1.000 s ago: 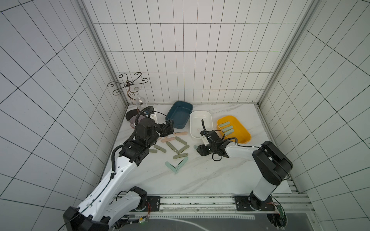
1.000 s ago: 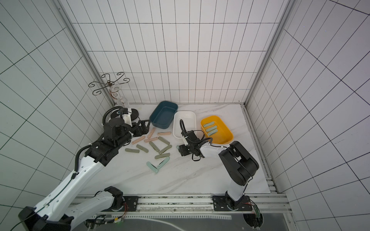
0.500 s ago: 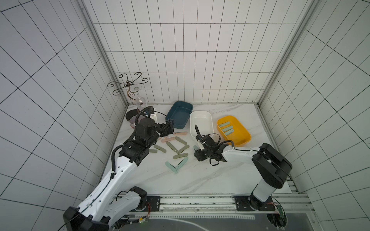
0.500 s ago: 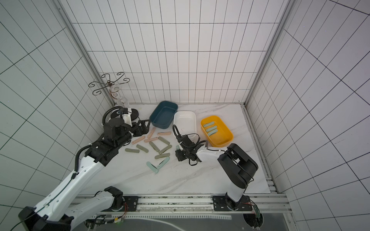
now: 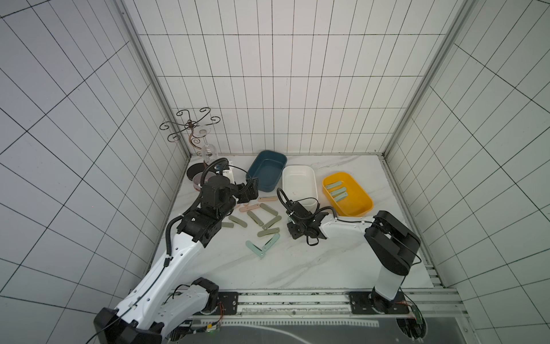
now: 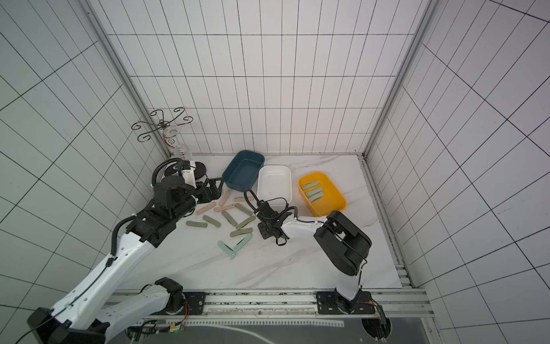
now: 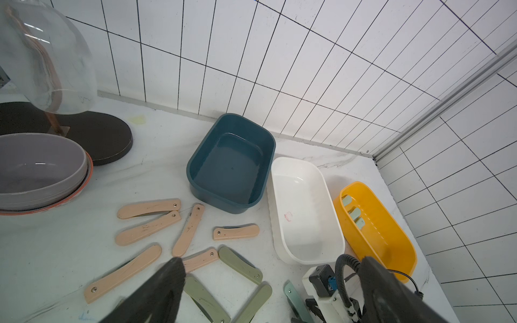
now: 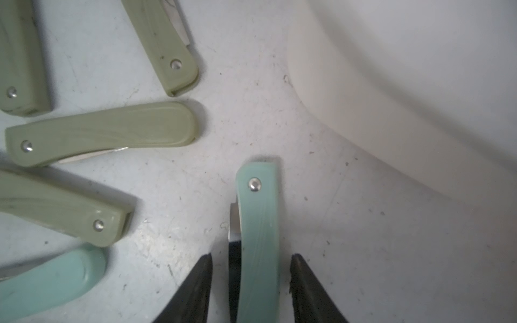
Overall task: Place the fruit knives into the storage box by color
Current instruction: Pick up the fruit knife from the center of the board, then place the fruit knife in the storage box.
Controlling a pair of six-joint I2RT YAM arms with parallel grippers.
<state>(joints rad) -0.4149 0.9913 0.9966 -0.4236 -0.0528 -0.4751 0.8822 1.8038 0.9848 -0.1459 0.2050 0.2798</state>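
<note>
Mint knife (image 8: 258, 237) lies flat on the table (image 8: 335, 251), right between the right gripper (image 8: 251, 258) fingers (image 8: 195, 290), one finger on each side of the handle. A thin gap shows on both sides, so the jaws stand apart, straddling the knife, not pinching it. A good part of the handle sticks out past the fingertips.

Around it: the white box (image 8: 405, 84) wall curves ahead of the jaws and off one finger's outer side, near the knife's far end but apart from it. Off the opposite finger's outer side lie four scattered olive knives (image 8: 106, 131). The nearest one has its rounded butt toward the mint knife, with a clear gap. A second mint knife (image 8: 50, 279) lies on that same side, closer in beside the finger, apart from it. Only bare table shows between the finger on the white box's side and the handle.

The long axis runs along the fingers, straight out from the gripper. The rivet end points away from the jaws. The handle bows slightly, and a sliver of blade peeks from the edge facing the olive knives.

In both top views the right gripper sits low at the table, between the olive knives and the white box. The yellow box (image 5: 354, 199) beyond holds three mint knives (image 5: 337, 191).

Left gripper (image 7: 272, 261): jaws spread wide, holding nothing. Peach knives (image 7: 151, 208) lie just ahead of its fingertips, with the blue box (image 7: 232, 165) beyond them.
</note>
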